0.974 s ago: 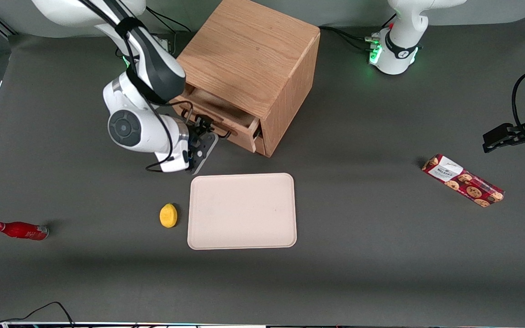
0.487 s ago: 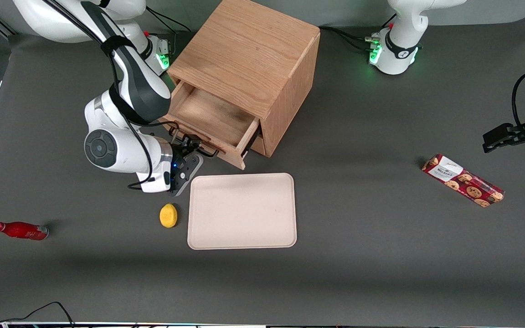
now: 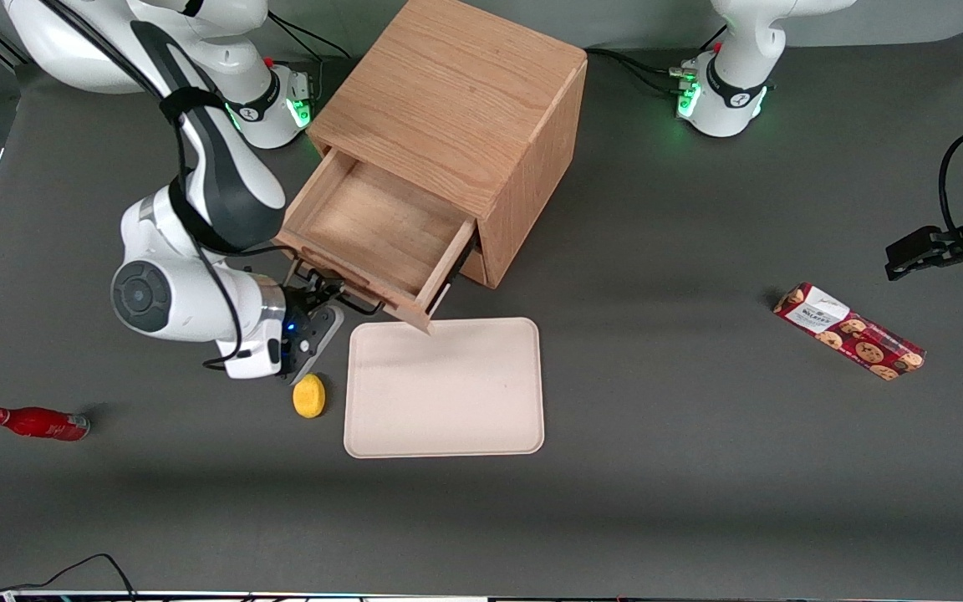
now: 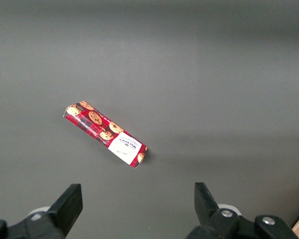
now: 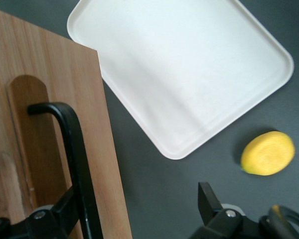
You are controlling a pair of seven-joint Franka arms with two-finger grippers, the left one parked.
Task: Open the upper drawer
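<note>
The upper drawer (image 3: 364, 226) of the oak cube cabinet (image 3: 456, 109) stands pulled far out, showing its shallow light-wood inside. Its thin dark bar handle (image 3: 339, 294) runs along the drawer front, on the side nearer the front camera. My right gripper (image 3: 314, 294) is at this handle, low in front of the drawer. In the right wrist view the handle (image 5: 72, 144) lies on the drawer front (image 5: 55, 99). The gripper (image 5: 137, 199) is open, its fingers wide apart around the bar. One finger lies against the handle; the other finger (image 5: 208, 199) is free over the table. The lower drawer is hidden under the upper one.
A cream tray (image 3: 444, 389) lies just in front of the drawer, also in the right wrist view (image 5: 189, 64). A lemon (image 3: 308, 395) lies beside the tray, close under my gripper. A red bottle (image 3: 34, 422) lies toward the working arm's end, a cookie box (image 3: 849, 332) toward the parked arm's.
The upper drawer has slid well out of the cabinet toward the front camera. My gripper moved with its handle, ending near the lemon and the tray corner.
</note>
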